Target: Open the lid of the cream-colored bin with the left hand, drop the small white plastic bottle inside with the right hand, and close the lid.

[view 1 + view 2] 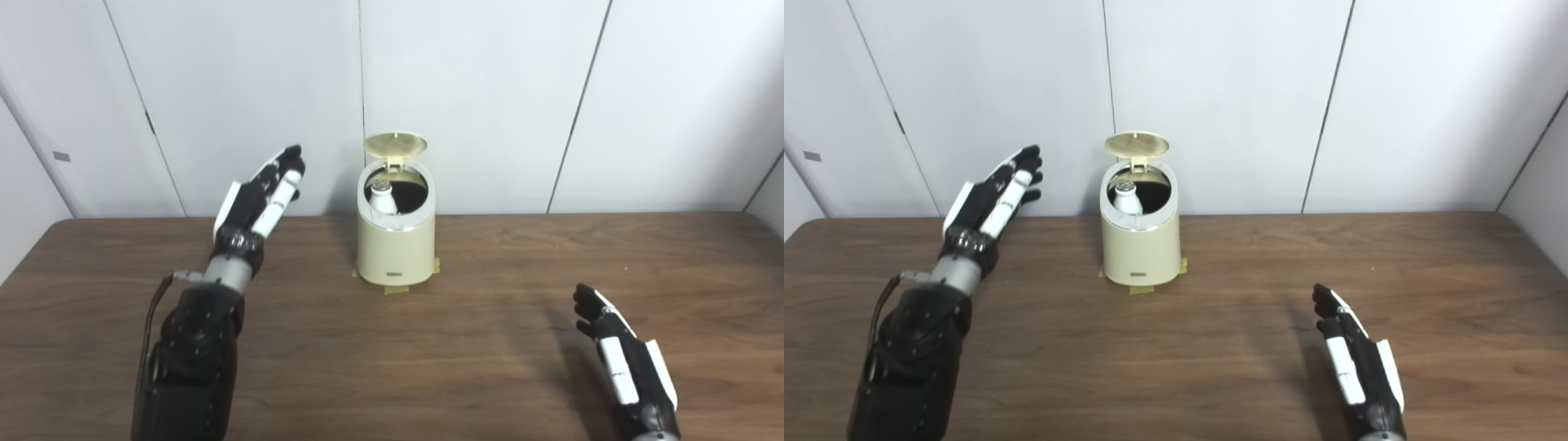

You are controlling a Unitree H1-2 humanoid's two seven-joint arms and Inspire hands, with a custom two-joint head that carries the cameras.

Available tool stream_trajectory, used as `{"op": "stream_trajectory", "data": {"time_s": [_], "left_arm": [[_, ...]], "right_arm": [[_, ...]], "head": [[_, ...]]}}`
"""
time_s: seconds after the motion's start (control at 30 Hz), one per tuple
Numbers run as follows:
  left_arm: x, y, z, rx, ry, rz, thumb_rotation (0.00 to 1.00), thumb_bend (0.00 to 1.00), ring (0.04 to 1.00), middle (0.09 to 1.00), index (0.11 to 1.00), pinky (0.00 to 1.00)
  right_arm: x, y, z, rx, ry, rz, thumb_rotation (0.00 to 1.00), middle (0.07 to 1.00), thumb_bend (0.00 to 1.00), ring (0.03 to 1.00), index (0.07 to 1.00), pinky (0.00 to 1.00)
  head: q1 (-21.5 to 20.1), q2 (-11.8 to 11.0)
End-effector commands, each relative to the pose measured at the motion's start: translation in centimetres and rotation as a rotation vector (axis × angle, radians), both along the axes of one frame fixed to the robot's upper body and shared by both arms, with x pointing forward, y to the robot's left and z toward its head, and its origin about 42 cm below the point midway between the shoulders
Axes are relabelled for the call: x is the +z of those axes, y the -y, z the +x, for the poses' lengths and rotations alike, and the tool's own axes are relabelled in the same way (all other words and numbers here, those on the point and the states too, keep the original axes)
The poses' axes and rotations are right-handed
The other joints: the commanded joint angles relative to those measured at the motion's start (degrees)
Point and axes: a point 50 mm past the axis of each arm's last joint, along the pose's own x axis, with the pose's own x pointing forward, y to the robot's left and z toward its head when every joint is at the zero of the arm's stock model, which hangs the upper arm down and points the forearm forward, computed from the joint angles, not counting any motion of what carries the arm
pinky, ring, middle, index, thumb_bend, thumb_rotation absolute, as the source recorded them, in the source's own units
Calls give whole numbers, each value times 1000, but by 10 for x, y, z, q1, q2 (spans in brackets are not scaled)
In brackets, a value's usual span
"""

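The cream-colored bin point(395, 248) stands at the back middle of the table, taped down. Its round lid point(395, 144) stands open, tilted back. The small white plastic bottle point(382, 199) sits upright inside the bin, its cap showing in the opening; it also shows in the right eye view point(1127, 199). My left hand point(263, 196) is open and empty, raised above the table to the left of the bin, fingers stretched out. My right hand point(618, 355) is open and empty, low over the table at the front right.
The brown wooden table point(490, 318) runs to a white panelled wall point(490, 92) just behind the bin. Yellow tape tabs point(395, 289) mark the bin's base.
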Motion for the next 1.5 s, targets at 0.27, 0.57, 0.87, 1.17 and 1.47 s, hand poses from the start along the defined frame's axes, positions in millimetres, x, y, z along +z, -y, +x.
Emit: {"op": "stream_trajectory", "data": {"time_s": [0.27,0.57,0.87,1.17,1.47], "left_arm": [[68,10,39,-51,158,139,730,570,878,904,894,844],[91,22,56,-61,160,214,722,560,861,903,894,838],[108,36,71,-94,187,390,790,591,919,922,897,839],[114,50,79,-112,212,615,898,532,919,921,877,831],[106,56,83,-76,274,912,933,526,909,898,840,798]], "right_arm": [[5,-13,-7,-18,58,40,988,867,603,882,865,855],[4,-14,-10,-25,49,69,983,877,584,890,875,870],[4,-15,-11,-26,52,67,993,865,580,873,871,854],[1,-15,-10,-25,56,46,988,861,567,867,871,828],[0,-18,-10,-23,56,7,997,855,542,853,873,794]], "head": [[1,3],[2,4],[1,6],[0,7],[1,7]]}}
